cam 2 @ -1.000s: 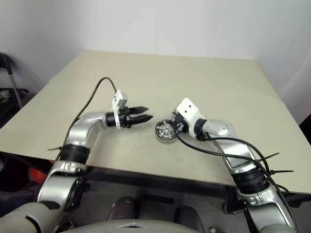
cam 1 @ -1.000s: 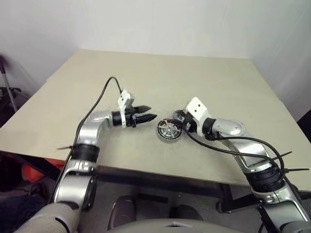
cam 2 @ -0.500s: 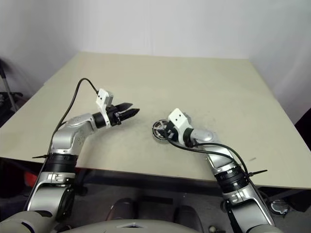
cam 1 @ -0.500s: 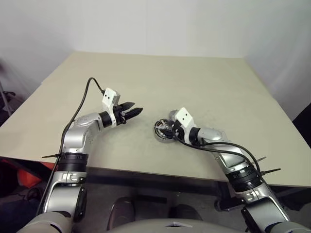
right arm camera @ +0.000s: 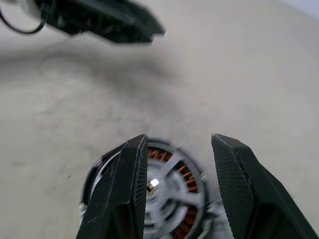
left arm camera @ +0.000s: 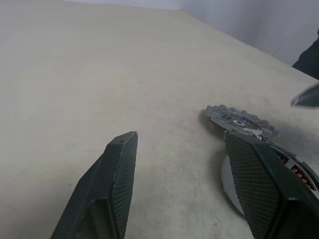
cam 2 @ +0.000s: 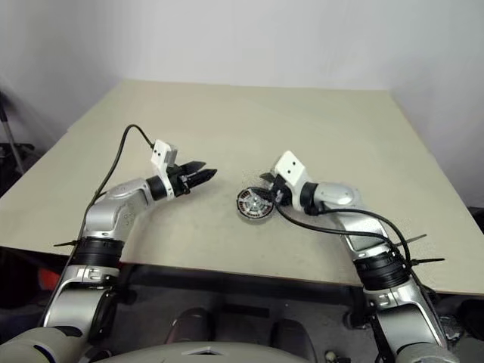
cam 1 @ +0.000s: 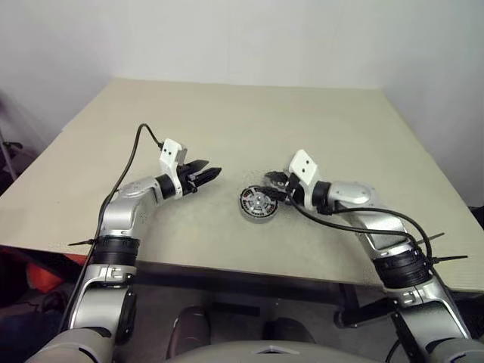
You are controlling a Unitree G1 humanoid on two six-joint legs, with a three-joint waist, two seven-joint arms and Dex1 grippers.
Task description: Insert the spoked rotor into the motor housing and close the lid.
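Observation:
The spoked rotor (cam 1: 259, 203) lies flat in the motor housing (right arm camera: 185, 183) near the table's front middle. It has a dark rim and silver spokes, and copper windings show between the spokes. The lid (left arm camera: 239, 119), a small grey ribbed disc, lies flat on the table just behind this stack. My right gripper (right arm camera: 180, 142) hovers just right of the stack and slightly above it. It points left at the stack, open, with nothing between its fingers. My left gripper (cam 1: 212, 172) is open and empty a short way to the left, pointing right toward the stack.
The beige table (cam 1: 302, 121) is bare around the parts. Its front edge runs close below the stack and both arms reach over it. A pale wall stands behind the far edge.
The camera view has shifted. My left gripper has drawn back to the left, away from the stack. My right gripper dipped close over the stack half a second ago and has pulled back right.

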